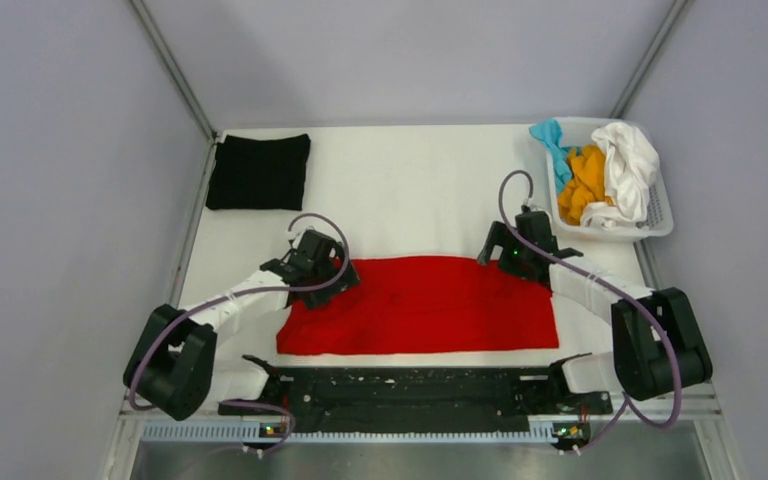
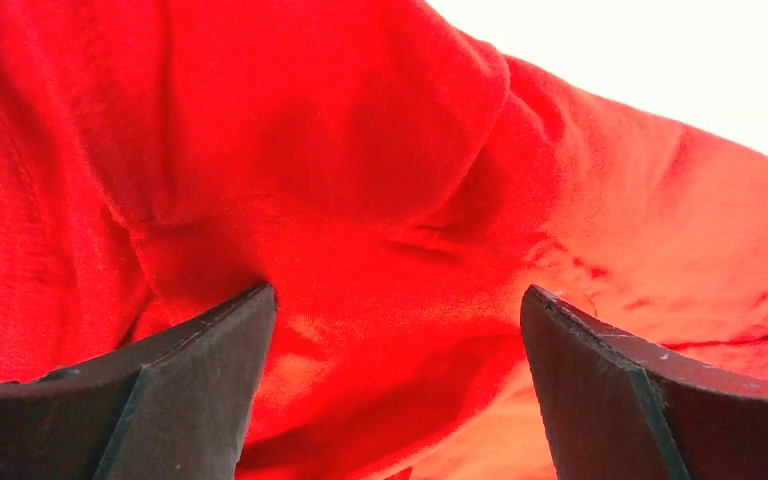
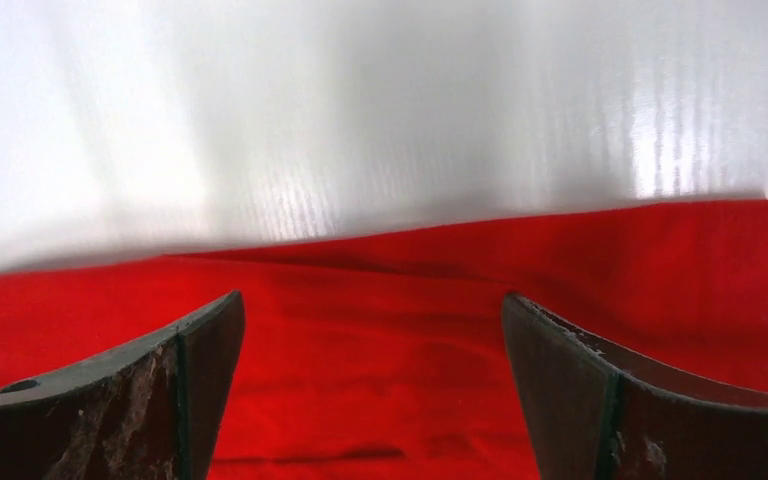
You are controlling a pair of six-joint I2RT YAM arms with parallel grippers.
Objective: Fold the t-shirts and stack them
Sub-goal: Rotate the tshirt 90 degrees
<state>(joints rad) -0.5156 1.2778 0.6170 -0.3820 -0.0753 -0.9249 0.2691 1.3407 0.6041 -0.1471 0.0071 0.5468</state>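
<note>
From above, the red t-shirt [image 1: 420, 305] is lying as a wide, flat band across the near half of the white table [image 1: 410, 180]. The left gripper [image 1: 315, 262] is hanging over its far-left corner and the right gripper [image 1: 515, 250] over its far edge, toward the right.

Only this overhead view is showing the black t-shirt [image 1: 258, 171], lying folded into a neat square at the table's far-left corner. It alone is also showing the white slotted basket [image 1: 660, 225] at the far right, holding the white t-shirt [image 1: 628, 165], orange t-shirt [image 1: 585, 185] and teal t-shirt [image 1: 552, 140] in a crumpled heap.

Up close, the left wrist camera is revealing what the top view flattens: here the red cloth is bunching into soft, rounded folds. The dark fingers are standing wide apart, pinching nothing.

The right wrist camera is showing the shirt's straight edge and square corner lying smooth on the glossy, faintly ribbed tabletop. Its scuffed fingers are spread wide too, holding nothing.
</note>
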